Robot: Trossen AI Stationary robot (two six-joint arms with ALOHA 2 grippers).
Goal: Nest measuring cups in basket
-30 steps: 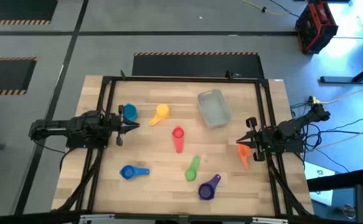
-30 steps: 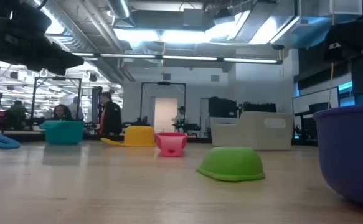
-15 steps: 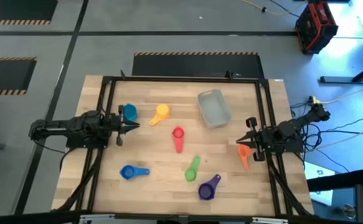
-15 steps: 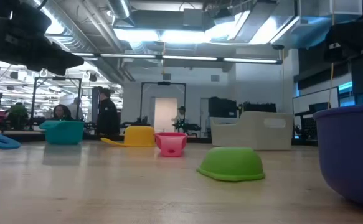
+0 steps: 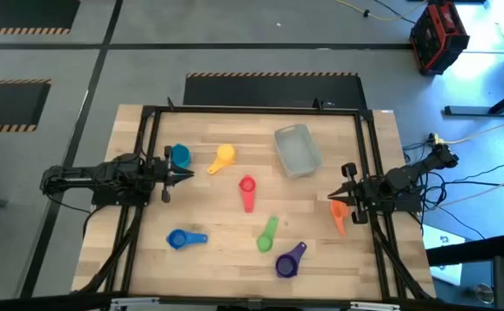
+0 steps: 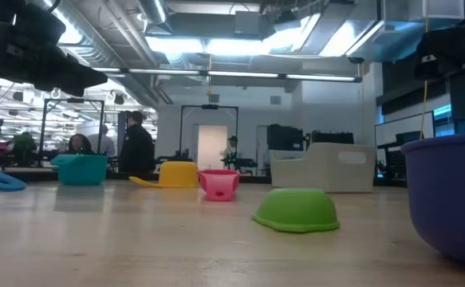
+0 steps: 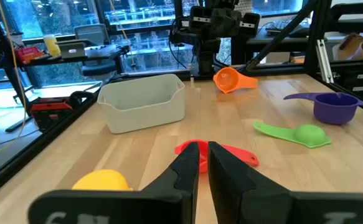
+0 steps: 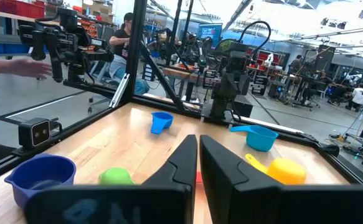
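Still, nothing on the wooden bench (image 5: 234, 242) is shifting — only a person walking in the room behind is changing place. The left pincer (image 5: 188, 174) is hovering clenched and empty near the teal plastic measuring cup (image 5: 179, 155), and the right pincer (image 5: 333, 198) is waiting clenched, empty, just above the orange plastic cup (image 5: 337, 213). The yellow (image 5: 224, 156), red (image 5: 247, 190), green (image 5: 267, 234), blue (image 5: 182, 238) and purple (image 5: 288, 260) cups are lying scattered, well apart from the translucent grey rectangular plastic basket (image 5: 296, 150) — so the nesting is evidently not yet begun.
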